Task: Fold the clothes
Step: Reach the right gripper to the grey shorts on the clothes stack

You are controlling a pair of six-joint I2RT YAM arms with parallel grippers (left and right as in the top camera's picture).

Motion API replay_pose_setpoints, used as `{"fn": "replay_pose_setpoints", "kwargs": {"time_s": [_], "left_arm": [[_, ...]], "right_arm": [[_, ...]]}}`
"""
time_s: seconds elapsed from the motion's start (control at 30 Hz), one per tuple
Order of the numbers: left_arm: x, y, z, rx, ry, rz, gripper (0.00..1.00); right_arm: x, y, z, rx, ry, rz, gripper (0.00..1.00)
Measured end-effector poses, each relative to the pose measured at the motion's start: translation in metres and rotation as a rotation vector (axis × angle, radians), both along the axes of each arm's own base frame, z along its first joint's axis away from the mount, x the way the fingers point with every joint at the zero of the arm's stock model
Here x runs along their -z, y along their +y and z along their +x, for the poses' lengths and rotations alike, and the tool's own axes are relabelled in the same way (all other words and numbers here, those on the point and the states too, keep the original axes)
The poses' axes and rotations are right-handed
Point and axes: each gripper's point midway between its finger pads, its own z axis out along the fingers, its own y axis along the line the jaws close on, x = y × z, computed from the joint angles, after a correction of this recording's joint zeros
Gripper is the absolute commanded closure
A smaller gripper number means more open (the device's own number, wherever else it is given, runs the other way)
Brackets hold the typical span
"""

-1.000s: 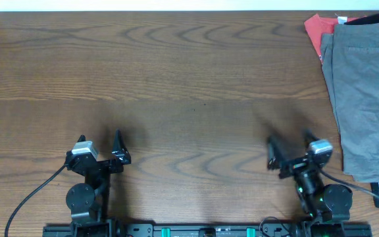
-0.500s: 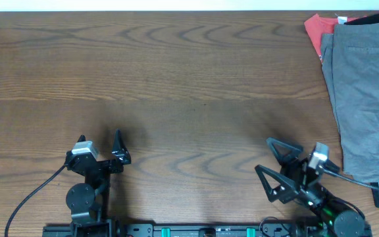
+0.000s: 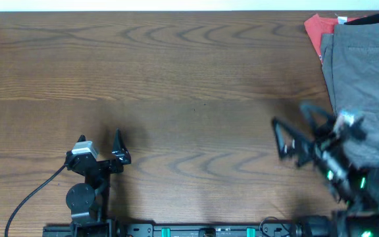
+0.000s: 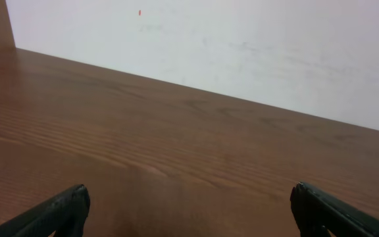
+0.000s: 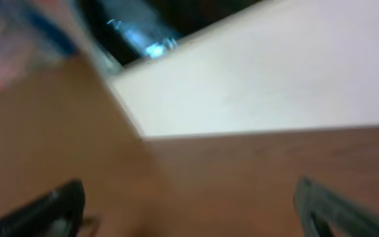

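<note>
Clothes (image 3: pixel 364 85) not yet folded, I'd judge, so all the folding is left. Nearest, the left gripper (image 3: pixel 99 138) gapes empty over the table (image 3: pixel 176 79). The right gripper (image 3: pixel 288 113), blurred and also spread wide, hangs just beside the grey shorts (image 3: pixel 367 52), heaped on a red T-shirt (image 3: pixel 313 29) at the far right edge. Only the overhead view shows the pile; the wrist views miss it.

- Brown wood-grain table (image 3: pixel 176 79).
- Grey-taupe shorts (image 3: pixel 364 79) lie flat at its 3 o'clock edge.
- Red T-shirt (image 3: pixel 316 29) and black garment (image 3: pixel 374 19) peek out at 2 o'clock.
</note>
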Motion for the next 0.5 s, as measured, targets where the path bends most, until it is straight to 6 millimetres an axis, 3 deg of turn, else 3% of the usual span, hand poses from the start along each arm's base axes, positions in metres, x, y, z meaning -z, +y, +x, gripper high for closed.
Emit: {"fn": "replay_pose_setpoints", "kwargs": {"time_s": [0.13,0.27,0.4,0.5], "left_arm": [[0.000,0.000,0.000,0.000,0.000,0.000,0.02],[0.000,0.000,0.000,0.000,0.000,0.000,0.02],[0.000,0.000,0.000,0.000,0.001,0.000,0.02],[0.000,0.000,0.000,0.000,0.001,0.000,0.02]], "right_arm": [[-0.009,-0.030,0.052,0.170,0.176,-0.193,0.01],[-0.006,-0.065,0.095,0.327,0.388,-0.390,0.01],[0.008,-0.104,0.128,0.474,0.606,-0.592,0.01],[0.017,-0.124,0.149,0.546,0.671,-0.703,0.01]]}}
